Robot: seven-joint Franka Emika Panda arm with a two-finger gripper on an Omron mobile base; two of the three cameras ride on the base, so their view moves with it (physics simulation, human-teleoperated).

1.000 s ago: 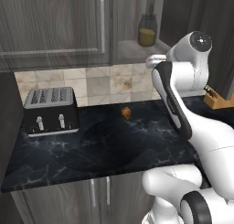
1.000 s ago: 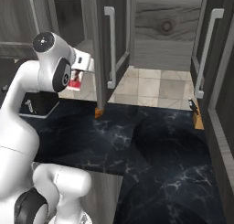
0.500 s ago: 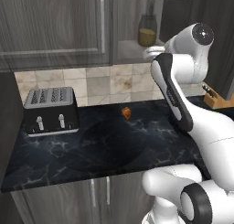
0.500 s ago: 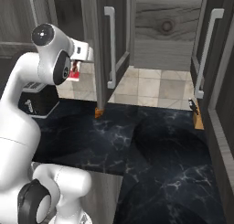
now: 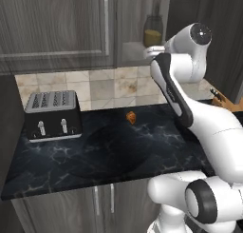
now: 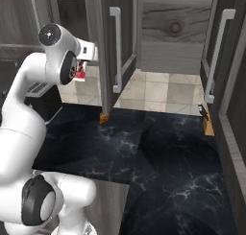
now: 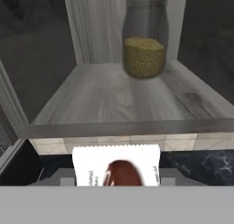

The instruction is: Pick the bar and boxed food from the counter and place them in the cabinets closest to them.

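Flat white-ended dark red wrapped bar point(image 7: 117, 172) cut off below by grey band, finger tips hidden; glass jar of yellow grain point(image 7: 144, 45) loses its top at the frame edge.

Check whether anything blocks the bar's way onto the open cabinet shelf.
Nothing visible does. The gripper holds the bar just below the shelf's front edge. The only thing on the shelf, a jar, stands at the back, leaving the front bare.

Toaster point(image 5: 51, 114) on worktop point(image 5: 109, 156) at left, pastry point(image 5: 130, 116) right of it. Jar point(image 7: 144, 45) at back of cabinet shelf point(image 7: 114, 99) above worktop. Bar point(image 7: 117, 165) in pincer point(image 6: 86, 61), before shelf edge, below shelf level.
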